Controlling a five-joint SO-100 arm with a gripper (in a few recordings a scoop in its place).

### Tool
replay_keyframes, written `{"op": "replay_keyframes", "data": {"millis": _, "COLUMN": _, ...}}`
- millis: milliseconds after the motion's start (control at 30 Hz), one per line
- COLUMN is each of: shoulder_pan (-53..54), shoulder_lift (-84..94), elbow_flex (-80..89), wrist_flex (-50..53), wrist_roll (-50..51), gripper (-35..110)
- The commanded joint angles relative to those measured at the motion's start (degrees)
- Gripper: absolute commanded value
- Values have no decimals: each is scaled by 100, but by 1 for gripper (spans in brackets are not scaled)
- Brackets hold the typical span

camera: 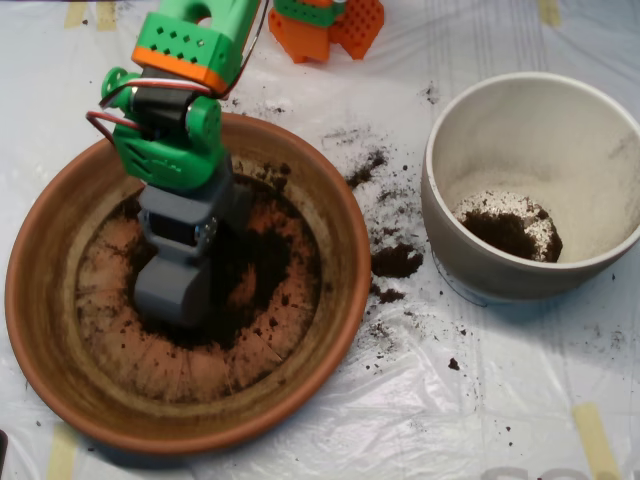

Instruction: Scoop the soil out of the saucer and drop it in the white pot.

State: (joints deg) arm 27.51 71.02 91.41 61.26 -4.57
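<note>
Soil (397, 261) spilled on plastic sheet (420, 400), between saucer (60, 330), white pot (530, 110)

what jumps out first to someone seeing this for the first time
The big terracotta saucer at left, with the green and orange arm reaching down so its grey scoop sits in the dark soil at the saucer's centre. At right stands the white pot with a little soil at its bottom, and spilled crumbs dot the plastic sheet between saucer and pot.

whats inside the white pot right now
A small mound of dark soil with pale flecks lies on the bottom of the white pot. The near wall hides the part of the floor closest to the camera.
</note>
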Motion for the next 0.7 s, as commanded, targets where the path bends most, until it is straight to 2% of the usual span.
{"op": "replay_keyframes", "data": {"millis": 0, "shoulder_pan": 44, "shoulder_lift": 132, "elbow_flex": 18, "wrist_flex": 35, "wrist_roll": -26, "gripper": 14}}
{"op": "replay_keyframes", "data": {"millis": 333, "shoulder_pan": -167, "shoulder_lift": 325, "elbow_flex": -44, "wrist_flex": 70, "wrist_roll": -571, "gripper": 0}}
{"op": "replay_keyframes", "data": {"millis": 467, "shoulder_pan": -272, "shoulder_lift": 396, "elbow_flex": -35, "wrist_flex": -35, "wrist_roll": -694, "gripper": -1}}
{"op": "replay_keyframes", "data": {"millis": 667, "shoulder_pan": -325, "shoulder_lift": 1028, "elbow_flex": 615, "wrist_flex": -1151, "wrist_roll": -835, "gripper": -1}}
